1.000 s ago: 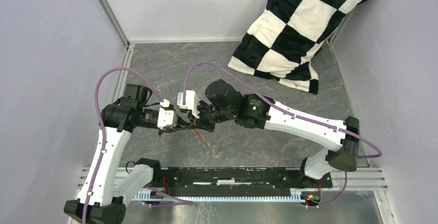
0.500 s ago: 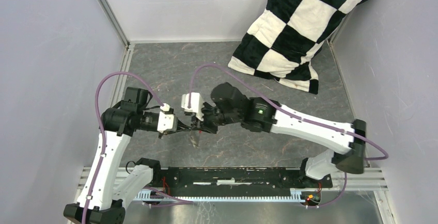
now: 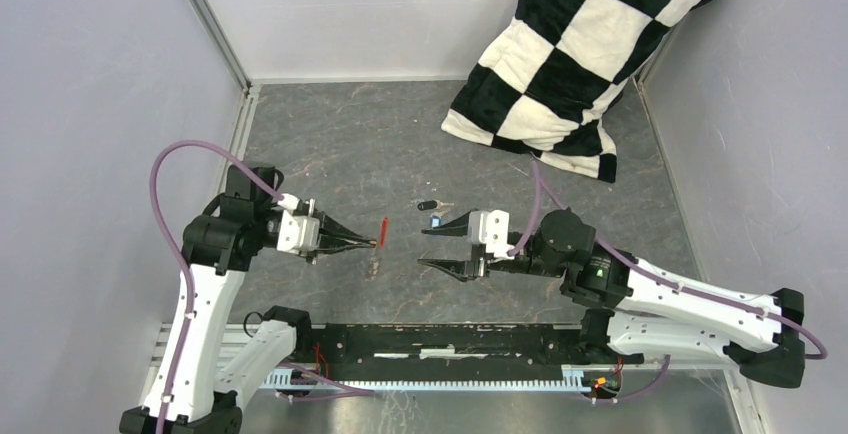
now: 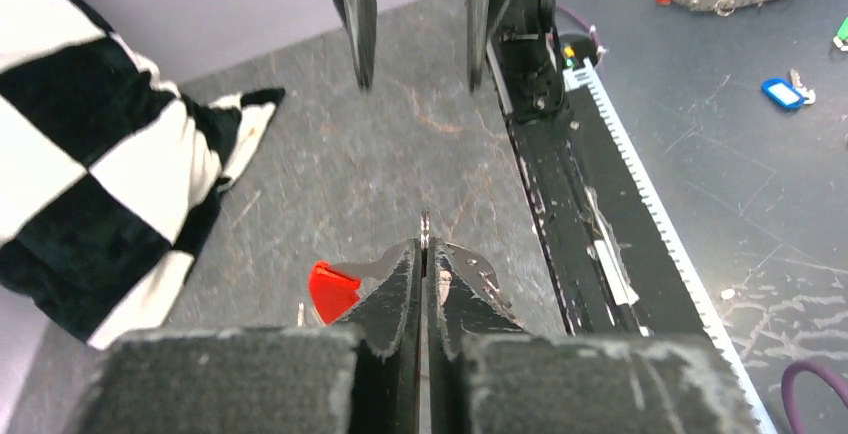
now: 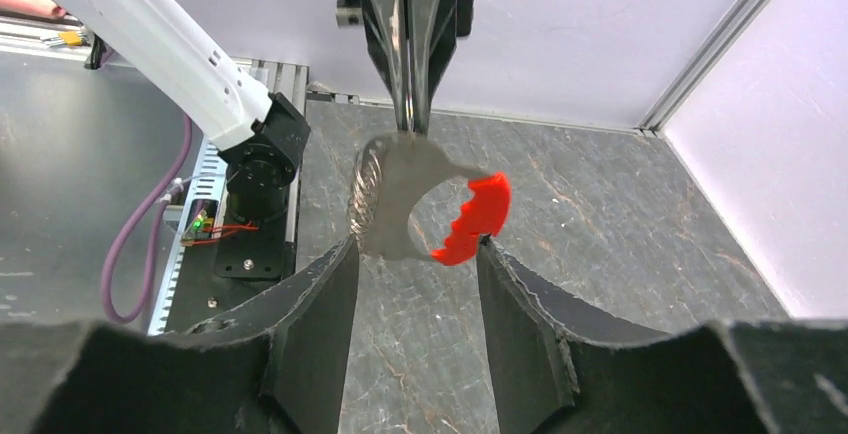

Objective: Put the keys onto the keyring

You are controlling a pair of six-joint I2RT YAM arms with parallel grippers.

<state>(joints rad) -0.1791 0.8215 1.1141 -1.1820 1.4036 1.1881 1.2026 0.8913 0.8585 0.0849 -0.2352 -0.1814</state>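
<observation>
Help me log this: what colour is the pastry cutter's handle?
The handle is bright red, clearest in the right wrist view.

Pastry cutter, grey metal blades w/ red handle (image 5: pixel 473 219), pinched in left gripper (image 3: pixel 372 244) tips; black-head key (image 3: pixel 427 205) & blue-head key (image 3: pixel 437 222) lie close together nearby, not on ring.

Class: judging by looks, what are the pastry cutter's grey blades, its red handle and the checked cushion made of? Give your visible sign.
Thin grey pastry cutter blades: metal, likely steel; dull silver sheen, curved strips.
Bright red oblong handle: probably plastic; even, saturated colour, ridged moulded edge.
Black-and-white checked cushion: plush fabric; fuzzy nap, soft folds.
</observation>
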